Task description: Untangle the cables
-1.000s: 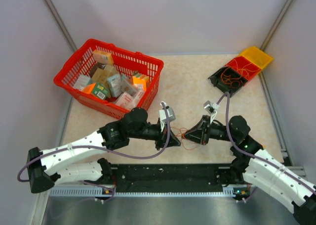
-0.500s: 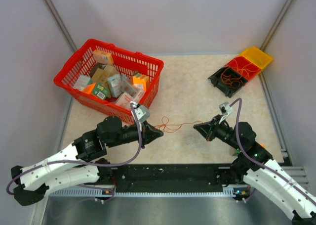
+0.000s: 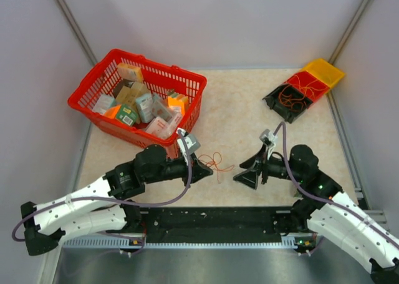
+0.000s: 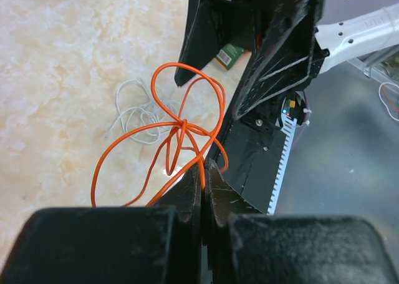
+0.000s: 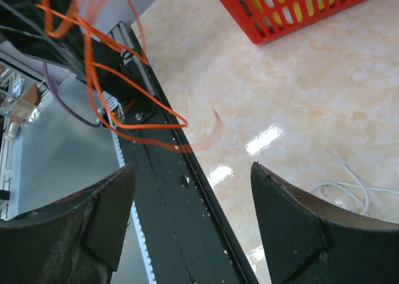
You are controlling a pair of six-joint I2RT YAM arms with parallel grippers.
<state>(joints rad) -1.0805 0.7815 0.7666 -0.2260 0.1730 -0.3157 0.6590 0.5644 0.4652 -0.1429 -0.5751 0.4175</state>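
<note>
Where the left tool (image 4: 202, 187) was pinched fully shut, it gripped the thin orange looping cables (image 4: 181, 128) hanging above the beige marbled surface (image 4: 56, 59). A thin whitish cable (image 4: 134, 112) lay loose beneath. Right tool (image 5: 187, 228) stood just opposite, jaws wide, holding nothing. Red plastic basket (image 3: 162, 66) of boxes sat behind the left tool.

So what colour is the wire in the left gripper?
The wire is orange, clearest in the left wrist view.

thin orange cables (image 4: 181, 127) in knotted loops, held up in the air, whitish cable (image 4: 138, 112) lying loosely coiled nearby
</note>
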